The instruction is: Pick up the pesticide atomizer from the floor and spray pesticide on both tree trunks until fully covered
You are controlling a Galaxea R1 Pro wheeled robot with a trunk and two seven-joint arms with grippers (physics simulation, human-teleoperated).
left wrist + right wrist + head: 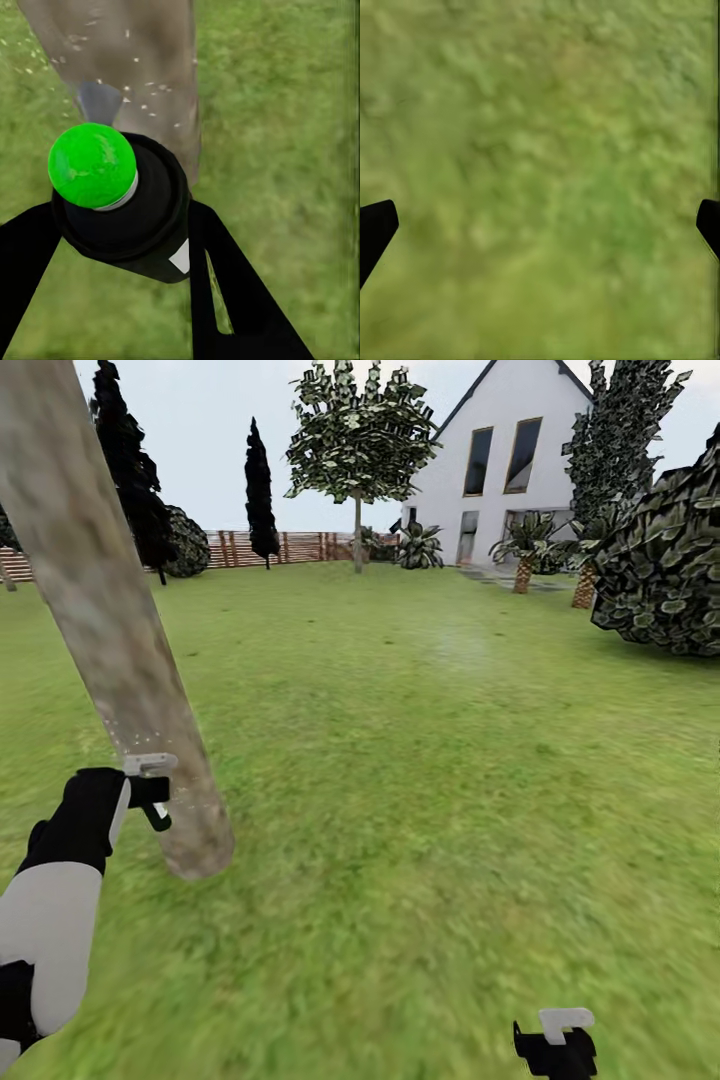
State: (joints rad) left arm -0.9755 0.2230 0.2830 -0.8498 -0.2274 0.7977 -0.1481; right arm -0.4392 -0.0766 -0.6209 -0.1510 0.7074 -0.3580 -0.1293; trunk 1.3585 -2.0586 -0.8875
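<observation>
One pesticide atomizer, its top showing bright green, is clasped between the fingers of the left gripper just beside a tree trunk flecked with white specks, near left. Right gripper is spread wide, unloaded, over grass.

you're out in a home garden, rendered in a simulator. a wide green lawn runs back to a brown slatted wooden fence, and to the right of it stands a white gabled house with tall windows. a pale mottled tree trunk rises close on your left, a leafy tree stands mid-lawn, and dark columnar trees line the fence. what look like small palms sit by the house, though they're too distant to be sure.
</observation>
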